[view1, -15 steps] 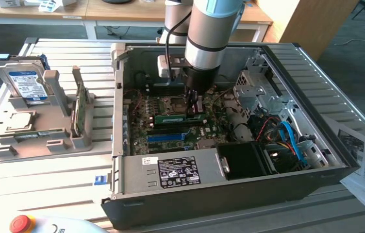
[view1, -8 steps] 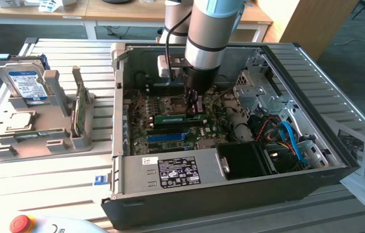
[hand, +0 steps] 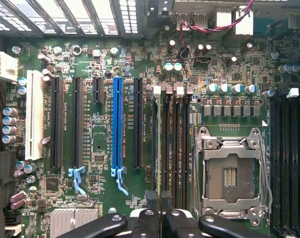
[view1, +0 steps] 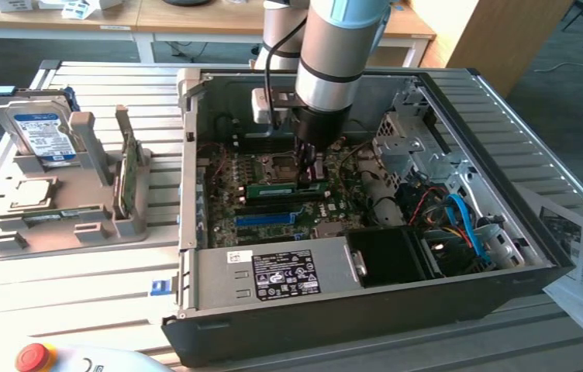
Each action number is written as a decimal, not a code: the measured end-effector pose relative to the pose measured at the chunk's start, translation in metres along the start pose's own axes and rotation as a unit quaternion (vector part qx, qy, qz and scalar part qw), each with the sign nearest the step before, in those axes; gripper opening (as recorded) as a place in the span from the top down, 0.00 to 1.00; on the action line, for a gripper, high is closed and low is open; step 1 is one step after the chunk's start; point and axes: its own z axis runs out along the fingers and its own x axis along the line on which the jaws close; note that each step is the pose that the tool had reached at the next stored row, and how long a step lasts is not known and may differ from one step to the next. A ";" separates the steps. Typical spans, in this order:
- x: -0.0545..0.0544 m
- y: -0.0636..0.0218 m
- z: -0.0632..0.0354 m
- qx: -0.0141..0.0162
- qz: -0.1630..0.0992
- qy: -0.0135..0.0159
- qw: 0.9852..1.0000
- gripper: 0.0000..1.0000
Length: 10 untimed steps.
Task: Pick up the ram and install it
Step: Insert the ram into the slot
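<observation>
Exterior view: tool reaches down inside the open computer case, pinching the ram on edge. Ram lines up with the black memory slots beside the CPU socket; whether it is seated, cannot tell.

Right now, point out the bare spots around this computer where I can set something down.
Free: the near slats between the grey tray and the red button, and the far slats between the hard drive and the case. Crowded: inside the case, where the fingers grip the ram among cables; papers cover the exterior view's right edge.
</observation>
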 end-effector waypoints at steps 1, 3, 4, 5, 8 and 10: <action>0.000 0.0000 -0.0001 0.000 0.000 0.000 1.000 0.88; 0.000 0.0000 0.0002 0.000 0.000 0.000 1.000 0.88; 0.001 0.0000 0.0003 0.000 0.001 0.000 1.000 0.88; 0.001 0.0000 0.0003 0.000 0.001 0.000 1.000 0.88; 0.001 0.0000 0.0006 0.000 0.003 0.000 1.000 0.88; 0.001 0.0000 0.0007 0.000 0.004 0.000 1.000 0.88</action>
